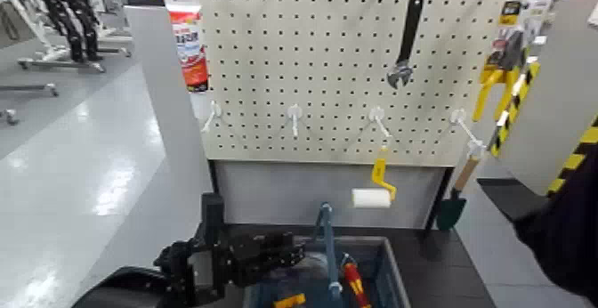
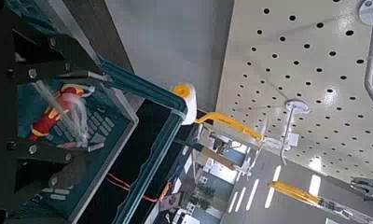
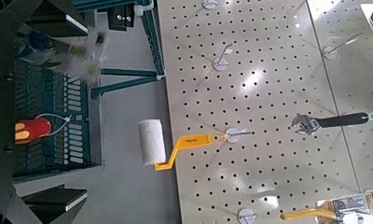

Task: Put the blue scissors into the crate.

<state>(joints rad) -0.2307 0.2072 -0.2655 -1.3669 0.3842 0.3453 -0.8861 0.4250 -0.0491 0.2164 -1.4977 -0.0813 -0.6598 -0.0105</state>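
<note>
Left gripper point(image 1: 298, 251) is over the left part of the crate point(image 1: 400, 280), by its upright centre handle point(image 1: 329, 249); fingers spread, nothing pinched between them that I can see. Right gripper point(image 3: 82, 112) is parked, out of the head view, fingers spread and empty. Blue scissors point(image 3: 34, 40): best read is the clear-plastic pack with a blue part, low at the left gripper, at the crate's left part. Can't tell whether it lies flat or touches the fingers. Also in the crate: a red-and-yellow item point(image 1: 355, 283) right of the handle, and a yellow piece point(image 1: 289, 301) at the near side, left of the handle. Crate sits on a dark surface point(image 1: 436, 271). Behind it, pegboard point(image 1: 294, 53) with white hooks. Paint roller point(image 1: 371, 198), white with yellow frame, hangs low near the middle-right; trowel point(image 1: 451, 211), green blade and wooden handle, hangs at the right edge. Higher up: red-and-white pouch point(image 1: 187, 49) at left, black adjustable wrench point(image 1: 407, 40) right of centre, head down, carded tool with yellow handles point(image 1: 500, 67) at far right. Beyond, left: shiny grey floor point(image 1: 80, 160), wheeled stands point(image 1: 67, 58).
</note>
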